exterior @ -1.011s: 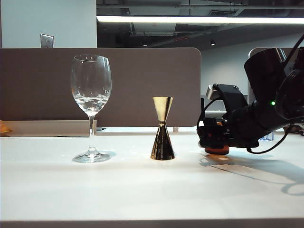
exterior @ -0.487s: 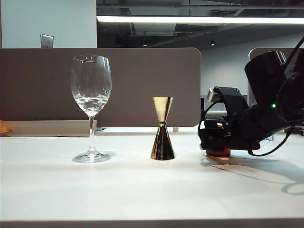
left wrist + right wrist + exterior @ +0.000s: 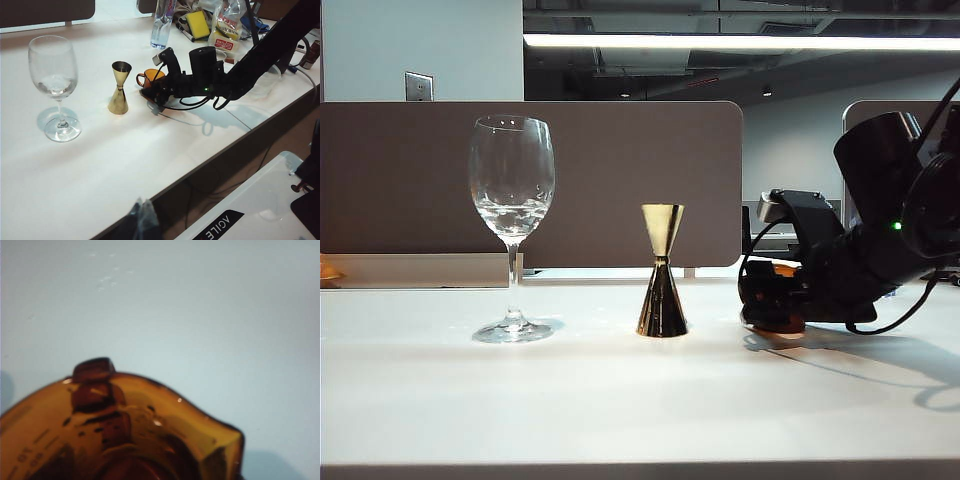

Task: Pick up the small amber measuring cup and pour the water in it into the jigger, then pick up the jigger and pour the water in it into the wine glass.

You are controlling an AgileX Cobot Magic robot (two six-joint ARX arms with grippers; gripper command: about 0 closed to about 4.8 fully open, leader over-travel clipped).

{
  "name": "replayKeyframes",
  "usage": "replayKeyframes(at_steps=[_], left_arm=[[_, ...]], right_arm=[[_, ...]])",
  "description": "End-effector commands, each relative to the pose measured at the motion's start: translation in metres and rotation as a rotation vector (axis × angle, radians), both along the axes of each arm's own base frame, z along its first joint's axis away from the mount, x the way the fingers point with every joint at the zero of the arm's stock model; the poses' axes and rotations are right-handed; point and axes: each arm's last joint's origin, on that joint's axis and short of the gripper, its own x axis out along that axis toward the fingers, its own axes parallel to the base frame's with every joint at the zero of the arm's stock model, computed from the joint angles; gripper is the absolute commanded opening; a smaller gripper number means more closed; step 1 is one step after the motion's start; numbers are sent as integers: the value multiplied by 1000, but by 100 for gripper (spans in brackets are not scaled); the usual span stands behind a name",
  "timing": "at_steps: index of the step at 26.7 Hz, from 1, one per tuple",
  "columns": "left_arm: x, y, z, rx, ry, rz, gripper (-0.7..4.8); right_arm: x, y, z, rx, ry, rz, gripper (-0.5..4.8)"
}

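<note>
On table: wine glass (image 3: pixel 511 200) holds little water | right gripper (image 3: pixel 152 95) around amber cup (image 3: pixel 148 78), grip unclear | left gripper (image 3: pixel 142 222) unclear

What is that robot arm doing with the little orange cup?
The right gripper is down at the table around the amber cup, just right of the gold jigger. Whether it grips the cup is hard to tell. The jigger stands upright beside the wine glass, which has a little water in it. The left gripper hangs back off the table, holding nothing.
</note>
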Motion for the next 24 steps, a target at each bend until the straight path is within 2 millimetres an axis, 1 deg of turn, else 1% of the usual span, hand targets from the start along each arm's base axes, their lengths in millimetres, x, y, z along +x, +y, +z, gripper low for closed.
replayKeyframes(at_steps=[1,2,3,9,11,14,16,19,22,24], left_arm=[[0,0,2,-1,-15,-2,-2],[0,0,2,-2,-15,-2,-2],[0,0,2,-1,-15,-2,-2],[0,0,2,-2,-15,-2,-2],[0,0,2,-1,-15,-2,-2],[0,0,2,-2,-15,-2,-2],[0,0,2,-2,-15,-2,-2],[0,0,2,-2,-15,-2,-2],[0,0,2,-1,-15,-2,-2],[0,0,2,-1,-15,-2,-2]], right_arm=[[0,-1,8,1,-24,-21,423],[0,-1,9,-8,-21,-37,462],[-1,-2,10,-14,-16,-46,479],[-13,-7,18,-26,-7,-62,479],[-23,-10,25,-21,-19,-62,479],[-33,-11,36,-24,-6,-51,479],[-40,-8,47,-32,13,-32,479],[-48,-1,59,-25,-4,-1,479],[-55,8,67,-13,-32,36,461],[-58,17,70,-4,-51,67,461]])
